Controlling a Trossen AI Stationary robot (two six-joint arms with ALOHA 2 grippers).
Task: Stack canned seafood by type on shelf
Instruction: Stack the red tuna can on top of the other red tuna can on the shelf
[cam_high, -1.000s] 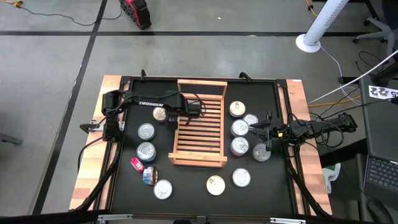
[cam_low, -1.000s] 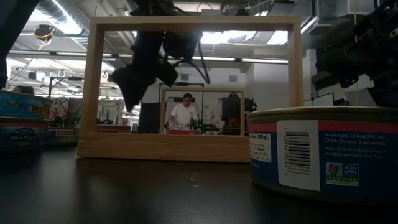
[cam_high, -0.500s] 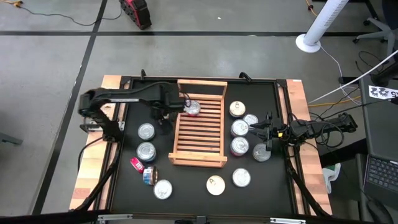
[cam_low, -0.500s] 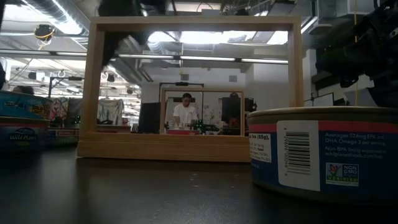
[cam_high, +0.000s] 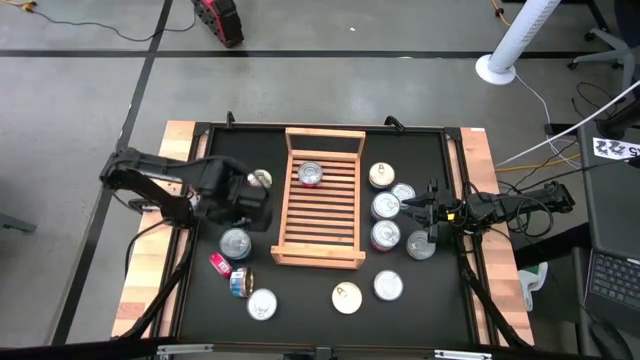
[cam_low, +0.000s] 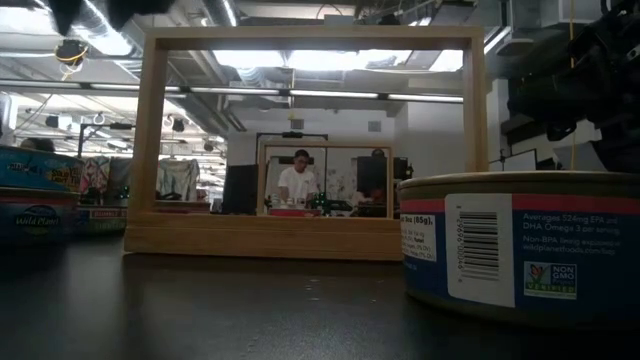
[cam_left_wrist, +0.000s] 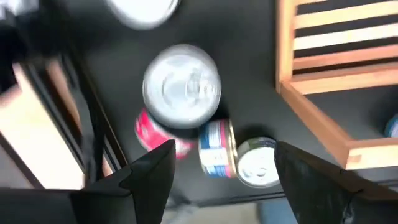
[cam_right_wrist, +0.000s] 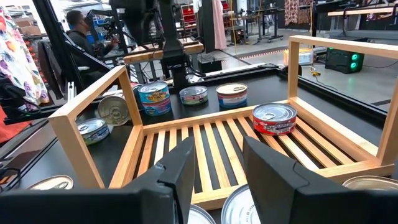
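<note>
One red-labelled tin lies on the shelf; both grippers are empty.

On the left, the left gripper (cam_high: 248, 207) hangs over the black table (cam_high: 310, 295), fingers spread wide, holding nothing, above a silver-lidded can (cam_left_wrist: 181, 87). In the middle, the wooden shelf (cam_high: 285, 205) carries one red-labelled tin (cam_high: 311, 174) near its far end. On the right, the right gripper (cam_high: 424, 210) waits half open beside more tins; the nearest can (cam_low: 520, 245) reads "NON GMO".

blue-and-white round tin (cam_low: 520, 250), near right: "NON GMO", "(85g)" | blue tin (cam_low: 38, 215), far left: "Wild Planet"
</note>
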